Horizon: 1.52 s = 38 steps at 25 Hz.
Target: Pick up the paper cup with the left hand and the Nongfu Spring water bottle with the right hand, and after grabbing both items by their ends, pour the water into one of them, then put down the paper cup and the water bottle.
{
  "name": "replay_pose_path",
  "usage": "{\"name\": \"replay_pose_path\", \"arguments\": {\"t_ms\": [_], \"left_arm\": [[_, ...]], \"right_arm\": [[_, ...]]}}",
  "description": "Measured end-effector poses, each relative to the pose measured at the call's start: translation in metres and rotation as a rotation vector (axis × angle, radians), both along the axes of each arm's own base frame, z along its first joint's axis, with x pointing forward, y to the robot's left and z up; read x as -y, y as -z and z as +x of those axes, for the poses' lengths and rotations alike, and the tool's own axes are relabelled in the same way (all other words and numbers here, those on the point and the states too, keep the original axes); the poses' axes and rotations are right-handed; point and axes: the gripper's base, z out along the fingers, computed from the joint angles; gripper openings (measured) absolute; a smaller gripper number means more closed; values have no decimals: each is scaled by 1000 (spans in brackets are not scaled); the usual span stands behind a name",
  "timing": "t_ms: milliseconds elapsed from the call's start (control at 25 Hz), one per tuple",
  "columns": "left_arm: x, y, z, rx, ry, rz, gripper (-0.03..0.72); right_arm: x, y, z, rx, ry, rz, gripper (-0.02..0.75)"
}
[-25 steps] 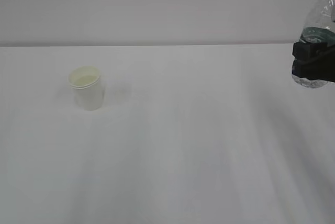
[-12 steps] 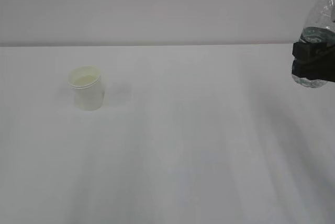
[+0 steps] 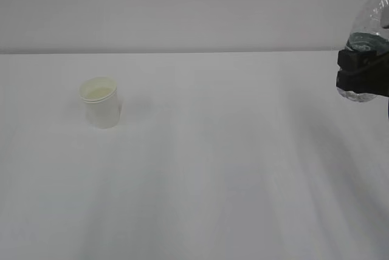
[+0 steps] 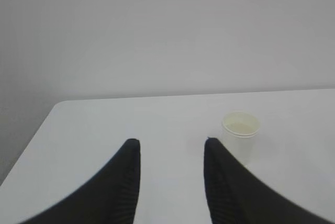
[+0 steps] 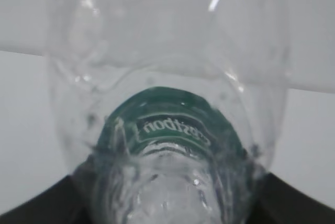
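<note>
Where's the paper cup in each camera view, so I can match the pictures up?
Exterior view: paper cup stands left of centre on the white table.
Left wrist view: right of centre, just beyond the left gripper.
Right wrist view: not in it; the bottle fills the picture.
Shared landmark: the table's far edge against the wall.

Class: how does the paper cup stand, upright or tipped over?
Upright: the paper cup rests on its base on the table, open rim facing up, untouched.

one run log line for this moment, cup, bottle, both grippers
cup: upright on table, free | bottle: held off table | left gripper: open, short of cup | right gripper: shut on bottle
</note>
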Motion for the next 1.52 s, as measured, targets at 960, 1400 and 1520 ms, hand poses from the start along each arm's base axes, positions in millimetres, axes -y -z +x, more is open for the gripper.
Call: {"name": "replay_pose_path", "arguments": {"t_ms": [960, 1400, 1520], "left_arm": [[1, -7, 0, 76, 12, -2, 391], [1, -7, 0, 76, 12, -2, 476], [1, -7, 0, 76, 12, -2, 483]], "right_arm": [[-2, 54, 27, -3, 18, -1, 403], [-3, 88, 37, -16, 34, 24, 403], [-3, 94, 38, -18, 38, 33, 403]]}}
